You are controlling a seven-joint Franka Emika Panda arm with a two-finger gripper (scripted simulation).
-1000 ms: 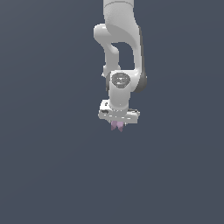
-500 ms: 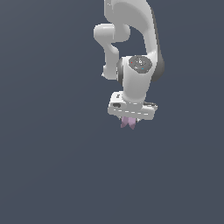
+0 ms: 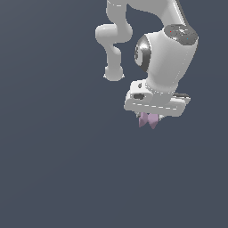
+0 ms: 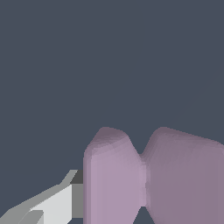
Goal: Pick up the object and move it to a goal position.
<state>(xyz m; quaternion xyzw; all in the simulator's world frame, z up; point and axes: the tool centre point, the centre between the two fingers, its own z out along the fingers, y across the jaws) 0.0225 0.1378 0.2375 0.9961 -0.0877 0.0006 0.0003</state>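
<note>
White Panda arm (image 3: 156, 53) reaching down from above, gripper (image 3: 149, 121) pointed downward, fingers (image 4: 52, 203) closed on a pale purple hourglass-shaped object (image 3: 148, 120), object protruding just beneath the hand, plain dark grey background

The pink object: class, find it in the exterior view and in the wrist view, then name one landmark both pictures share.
Exterior view: the pink object pokes out just below the end effector, right of centre.
Wrist view: it fills the lower right, pinched at its middle.
Shared landmark: a grey-white finger of the end effector beside the object.
</note>
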